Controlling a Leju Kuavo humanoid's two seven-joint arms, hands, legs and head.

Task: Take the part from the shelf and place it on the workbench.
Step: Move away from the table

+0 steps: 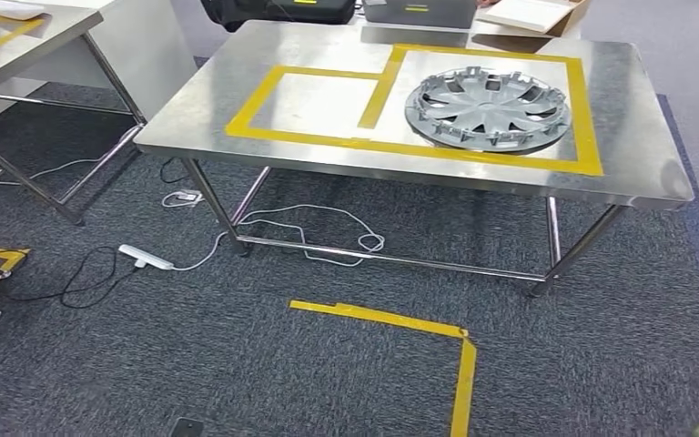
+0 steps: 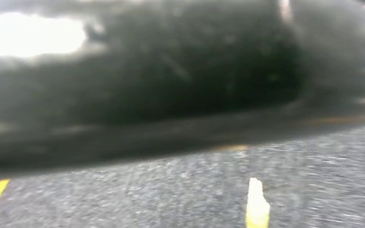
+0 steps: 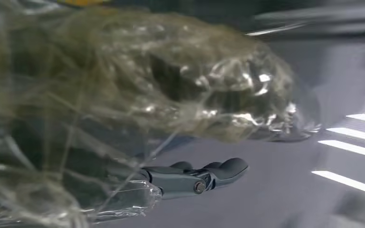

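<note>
The part, a silver-grey wheel cover (image 1: pixel 488 109), lies flat on the steel workbench (image 1: pixel 191 114), inside the larger yellow-taped rectangle at the right. In the right wrist view my right hand (image 3: pixel 171 142) is wrapped in crinkled clear film. Its dark fingers (image 3: pixel 204 175) stretch straight out over a pale grey surface, with nothing between them and the film-covered thumb (image 3: pixel 195 90). The left wrist view is blurred and looks down at grey carpet with yellow tape marks (image 2: pixel 257 206).
A second steel table (image 1: pixel 18 45) stands at the far left. Cables and a white power strip (image 1: pixel 146 258) lie on the carpet under and beside the workbench. A yellow tape corner (image 1: pixel 460 339) marks the floor in front. Boxes (image 1: pixel 528 14) sit behind the bench.
</note>
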